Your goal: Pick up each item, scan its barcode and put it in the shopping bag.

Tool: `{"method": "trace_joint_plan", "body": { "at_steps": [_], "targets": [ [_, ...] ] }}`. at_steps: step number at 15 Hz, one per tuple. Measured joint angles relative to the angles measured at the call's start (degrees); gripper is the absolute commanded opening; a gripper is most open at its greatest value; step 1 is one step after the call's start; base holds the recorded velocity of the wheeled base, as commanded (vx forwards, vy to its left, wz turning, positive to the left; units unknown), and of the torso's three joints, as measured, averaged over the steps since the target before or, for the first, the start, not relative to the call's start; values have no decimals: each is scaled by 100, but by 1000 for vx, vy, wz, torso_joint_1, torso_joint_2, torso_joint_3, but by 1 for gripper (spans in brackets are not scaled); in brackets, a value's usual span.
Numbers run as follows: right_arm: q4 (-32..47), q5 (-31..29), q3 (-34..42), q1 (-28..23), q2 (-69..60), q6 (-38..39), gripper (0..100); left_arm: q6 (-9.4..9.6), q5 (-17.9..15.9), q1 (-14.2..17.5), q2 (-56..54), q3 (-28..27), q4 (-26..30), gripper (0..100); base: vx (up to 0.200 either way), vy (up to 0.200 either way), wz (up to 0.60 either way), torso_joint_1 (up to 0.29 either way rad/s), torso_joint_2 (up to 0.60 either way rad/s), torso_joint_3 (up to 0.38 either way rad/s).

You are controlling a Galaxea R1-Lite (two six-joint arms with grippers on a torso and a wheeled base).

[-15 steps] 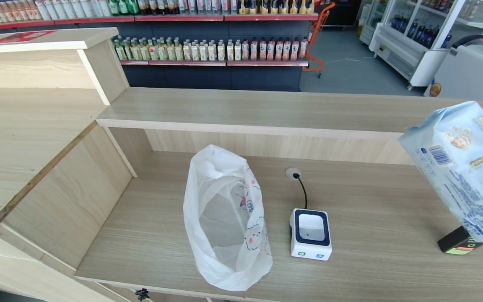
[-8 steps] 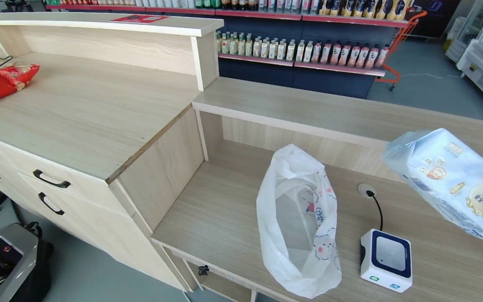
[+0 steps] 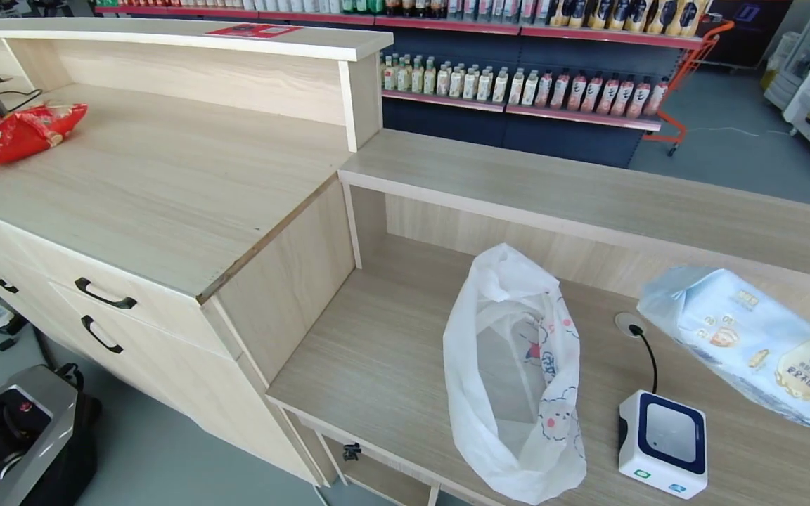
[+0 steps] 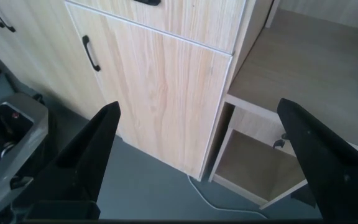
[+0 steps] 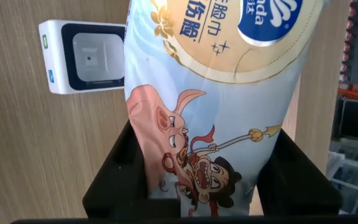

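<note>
— Where's the pack [image 3: 749,344]?
— In the air, tilted, over the lower counter [image 3: 377,351], near the scanner [image 3: 664,443]. The right gripper [image 5: 210,180] has its jaws clamped on one end.
— And the bag [image 3: 514,379]?
— It's standing open just beside the scanner.
— The left gripper [image 4: 201,143]?
— Jaws spread wide, holding nothing, by the cabinet [image 4: 166,81]. A red packet [image 3: 22,132] lies on the upper counter.
</note>
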Motion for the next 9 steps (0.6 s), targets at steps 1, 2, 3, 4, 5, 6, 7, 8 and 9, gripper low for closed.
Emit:
{"method": "trace_joint_plan", "body": {
  "at_steps": [1, 2, 3, 4, 5, 6, 7, 8, 9],
  "targets": [
    [-163, 27, 44, -11, 210, -28, 0, -2, 2, 0, 0, 0, 0, 100, 0, 0, 0, 0, 0, 0],
    [-513, 27, 66, -11, 423, -50, 0, -2, 5, 0, 0, 0, 0, 100, 0, 0, 0, 0, 0, 0],
    [-976, 16, 77, -9, 634, -68, 0, -2, 5, 2, 0, 0, 0, 100, 0, 0, 0, 0, 0, 0],
    [-1348, 11, 155, 2, 803, -94, 0, -2, 2, 7, 0, 0, 0, 100, 0, 0, 0, 0, 0, 0],
    [-1805, 13, 289, 9, 959, -137, 0, -2, 2, 2, 0, 0, 0, 100, 0, 0, 0, 0, 0, 0],
    [-2274, 11, 491, 11, 1098, -167, 0, -2, 5, 2, 0, 0, 0, 100, 0, 0, 0, 0, 0, 0],
    [-2777, 11, 730, 13, 1236, -184, 0, -2, 2, 2, 0, 0, 0, 100, 0, 0, 0, 0, 0, 0],
    [-3300, 16, 1003, 18, 1368, -195, 0, -2, 5, 2, 0, 0, 0, 100, 0, 0, 0, 0, 0, 0],
    [-3735, 20, 1251, 30, 1486, -224, 0, -2, 5, 2, 0, 0, 0, 100, 0, 0, 0, 0, 0, 0]
  ]
}}
